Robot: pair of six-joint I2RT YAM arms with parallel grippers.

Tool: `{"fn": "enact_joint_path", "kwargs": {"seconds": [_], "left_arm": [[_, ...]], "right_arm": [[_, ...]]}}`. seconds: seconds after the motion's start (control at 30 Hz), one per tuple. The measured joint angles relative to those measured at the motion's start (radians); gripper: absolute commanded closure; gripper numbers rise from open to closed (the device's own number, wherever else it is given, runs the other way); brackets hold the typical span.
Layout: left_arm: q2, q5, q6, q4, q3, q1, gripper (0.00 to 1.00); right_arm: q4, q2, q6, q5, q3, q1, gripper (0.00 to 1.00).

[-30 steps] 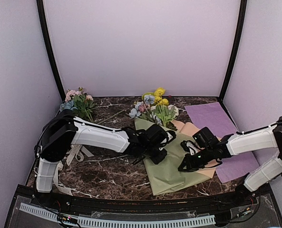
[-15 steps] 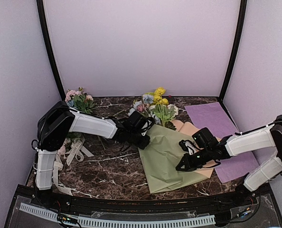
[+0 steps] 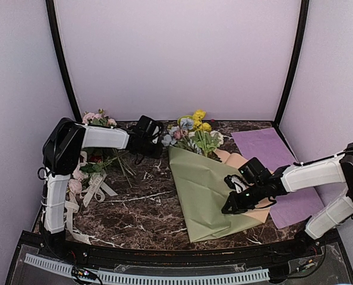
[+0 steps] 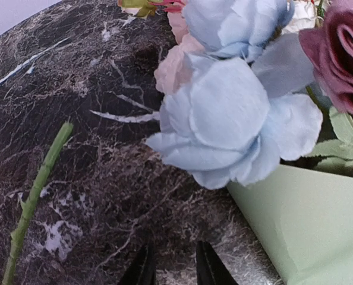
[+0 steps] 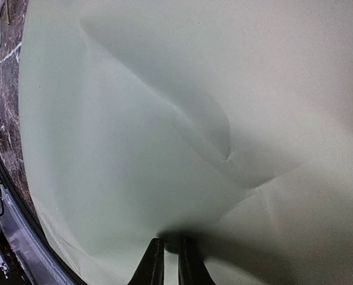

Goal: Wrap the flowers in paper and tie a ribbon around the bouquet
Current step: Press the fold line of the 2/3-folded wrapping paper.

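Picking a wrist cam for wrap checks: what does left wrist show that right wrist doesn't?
Left wrist only: blue blooms, a mauve rose, a loose green stem lying on the table, and the left gripper, slightly open on nothing.
Right wrist only: the broad creased face of the paper filling the view, with the right gripper nearly shut, seemingly pinching it.
Both: the green paper and the dark marble table. Left wrist catches only a corner of the sheet beside the blooms.
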Motion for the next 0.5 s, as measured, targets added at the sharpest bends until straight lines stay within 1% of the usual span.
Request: {"fn": "enact_joint_path", "kwargs": {"seconds": [0.17,0.2,0.27,0.37,0.43,0.5], "left_arm": [[0.025,0.008,-0.005,-0.037,0.055,0.026,0.77],[0.024,0.015,-0.009,-0.044,0.058,0.026,0.75],[0.016,0.034,-0.019,-0.046,0.054,0.024,0.70],[-0.056,0.069,-0.054,-0.021,-0.048,-0.011,0.57],[-0.146,0.098,-0.099,-0.003,-0.161,-0.066,0.50],[-0.259,0.137,-0.171,0.050,-0.298,-0.141,0.44]], "right_arm": [[-0.049,-0.013,0.003,0.019,0.010,0.000,0.89],[-0.055,-0.014,0.003,0.021,0.011,0.000,0.89],[-0.058,-0.014,0.006,0.021,0.013,0.000,0.89],[-0.060,-0.014,0.011,0.021,0.013,0.000,0.89],[-0.059,-0.014,0.011,0.021,0.013,0.000,0.89],[-0.056,-0.014,0.011,0.020,0.012,0.000,0.89]]}}
